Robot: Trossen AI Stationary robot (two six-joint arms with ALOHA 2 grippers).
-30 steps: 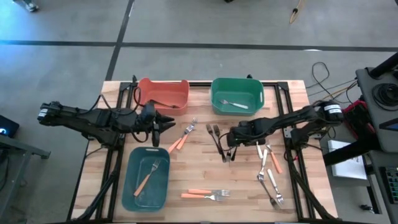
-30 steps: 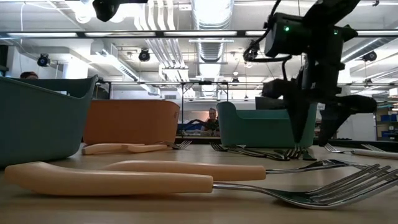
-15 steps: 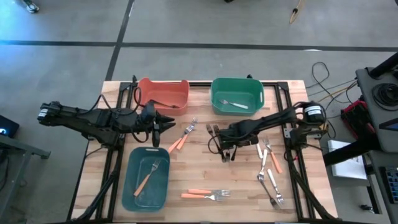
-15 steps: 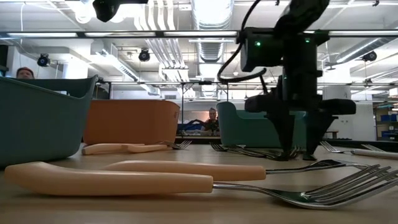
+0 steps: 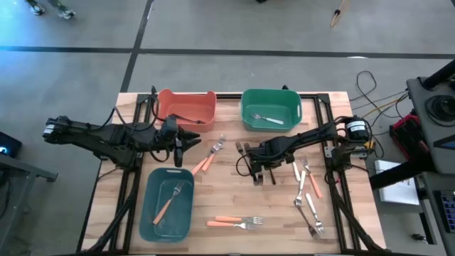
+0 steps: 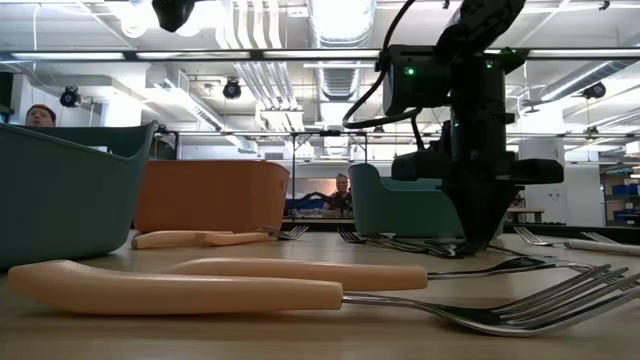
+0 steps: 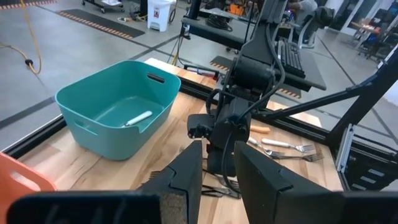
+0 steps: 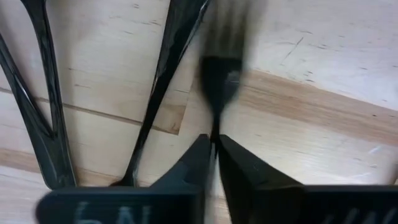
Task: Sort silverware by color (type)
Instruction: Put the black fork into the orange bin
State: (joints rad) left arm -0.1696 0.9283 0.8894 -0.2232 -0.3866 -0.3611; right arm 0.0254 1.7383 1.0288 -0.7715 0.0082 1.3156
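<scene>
R gripper (image 8: 214, 146): pinched on black fork (image 8: 219, 81), fork pokes fwd from tips.
Spot: just below green bin (image 5: 271, 108).
L gripper (image 7: 217, 171): fingers apart, holds nothing.

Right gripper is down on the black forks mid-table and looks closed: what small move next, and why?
Probably a short straight lift. The right gripper is shut on a slim black fork by its handle, low over the wooden table, with other black forks lying close beside it. Rising first should free the fork without dragging them, before carrying it to a bin. The left gripper waits near the orange bin.
</scene>
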